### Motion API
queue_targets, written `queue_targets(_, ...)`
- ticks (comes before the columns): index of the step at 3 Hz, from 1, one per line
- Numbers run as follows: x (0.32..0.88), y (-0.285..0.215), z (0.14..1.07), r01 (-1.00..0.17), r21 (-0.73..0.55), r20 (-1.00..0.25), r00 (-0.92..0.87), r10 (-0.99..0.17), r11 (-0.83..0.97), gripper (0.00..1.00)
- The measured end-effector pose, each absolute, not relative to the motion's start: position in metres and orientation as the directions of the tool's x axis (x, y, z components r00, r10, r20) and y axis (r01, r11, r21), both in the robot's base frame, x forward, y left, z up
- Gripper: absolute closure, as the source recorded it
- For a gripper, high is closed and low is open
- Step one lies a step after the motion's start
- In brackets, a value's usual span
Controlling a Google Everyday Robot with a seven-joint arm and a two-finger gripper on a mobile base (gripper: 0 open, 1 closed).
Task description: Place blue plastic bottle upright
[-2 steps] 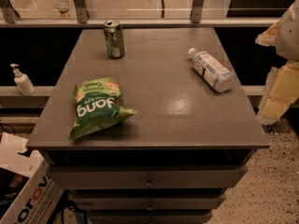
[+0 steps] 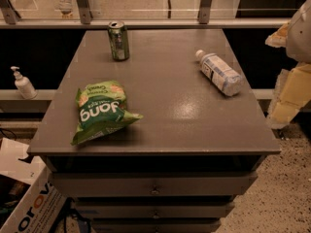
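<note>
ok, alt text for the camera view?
A blue plastic bottle lies on its side at the right of a grey table; a green can stands at the back, a green snack bag lies front-left. The pincer hangs beyond the table's right edge.

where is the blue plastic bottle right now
In the camera view, the clear blue-labelled plastic bottle lies on its side near the grey table's right edge, across from the green soda can; the hand hangs beyond that edge.
</note>
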State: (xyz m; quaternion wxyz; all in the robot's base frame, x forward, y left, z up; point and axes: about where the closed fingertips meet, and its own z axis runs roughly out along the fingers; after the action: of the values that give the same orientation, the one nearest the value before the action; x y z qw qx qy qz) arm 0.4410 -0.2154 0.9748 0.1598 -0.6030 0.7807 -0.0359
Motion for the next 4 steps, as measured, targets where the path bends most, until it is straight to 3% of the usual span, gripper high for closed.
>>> queue_targets(2, 0.505, -0.172, 0.937, -0.92, -0.33, -0.2, -0.15, -0.968, 0.211, 0.0)
queue_targets(4, 0.536, -0.144, 0.92, -0.9, -0.434, -0.121, 0.004, -0.993, 0.049, 0.0)
